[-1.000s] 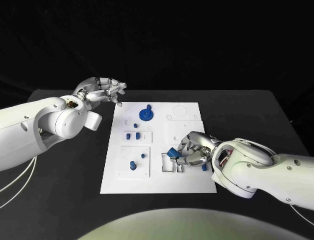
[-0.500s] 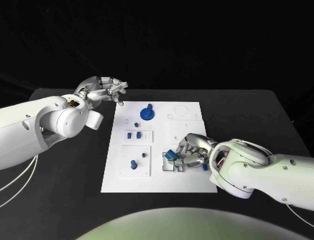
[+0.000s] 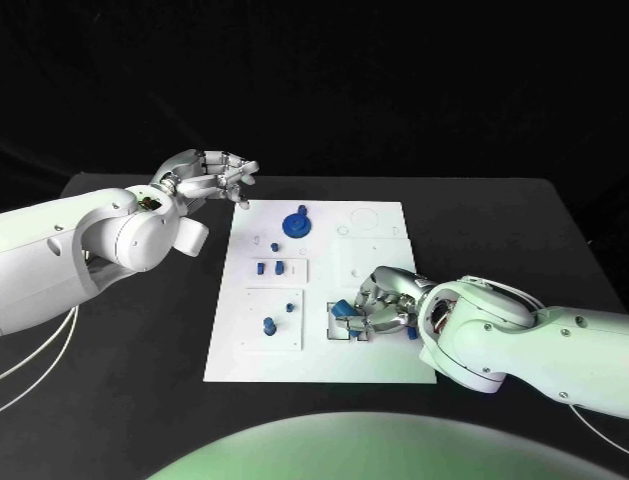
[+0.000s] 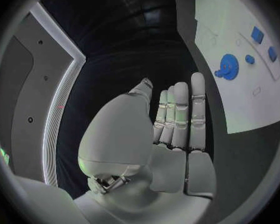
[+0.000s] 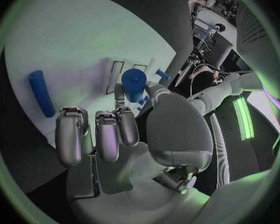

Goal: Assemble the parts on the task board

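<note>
The left hand [image 3: 210,177] hovers off the board's [image 3: 257,350] far left corner, fingers loosely spread, grasping nothing. On the board, a blue gear [image 3: 297,225] sits near its far edge (smaller blue pegs [image 3: 268,326] lie nearer). The right hand [image 3: 386,300] hovers over the board's near right part, pinching a blue part [image 5: 133,84] over a slot.
</note>
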